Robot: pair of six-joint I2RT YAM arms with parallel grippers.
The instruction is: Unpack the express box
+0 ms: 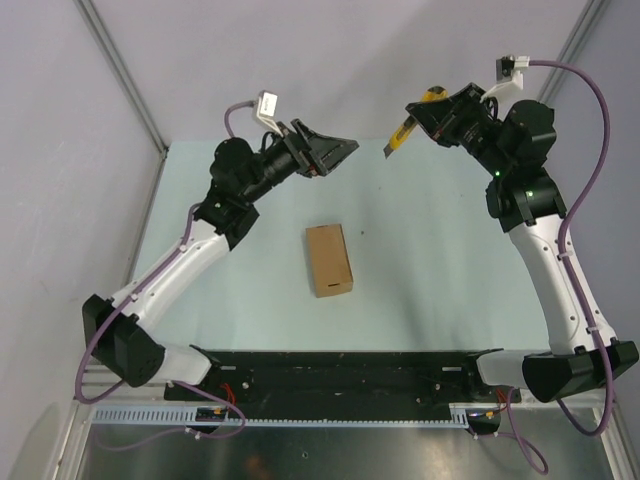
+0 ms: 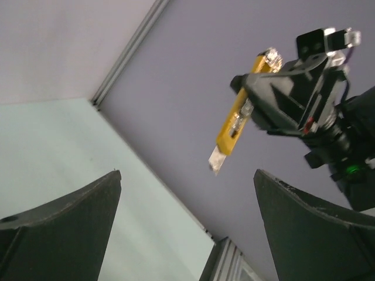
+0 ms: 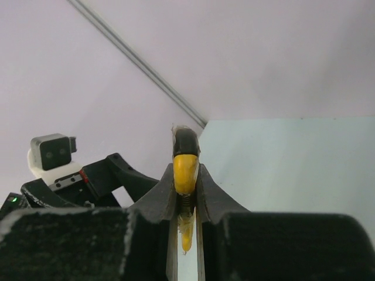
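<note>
The express box (image 1: pixel 329 260), a small plain brown cardboard box, lies flat and closed in the middle of the pale green table (image 1: pixel 430 250). My right gripper (image 1: pixel 418 118) is raised at the back right and is shut on a yellow-and-black utility knife (image 1: pixel 403 130), whose blade points down and left. The knife also shows in the left wrist view (image 2: pixel 234 126) and, end on between my fingers, in the right wrist view (image 3: pixel 186 172). My left gripper (image 1: pixel 345 150) is open and empty, raised at the back left, facing the knife. The box is out of both wrist views.
Grey walls with metal corner posts (image 1: pixel 120 70) enclose the table at the back and sides. The black base rail (image 1: pixel 340 375) runs along the near edge.
</note>
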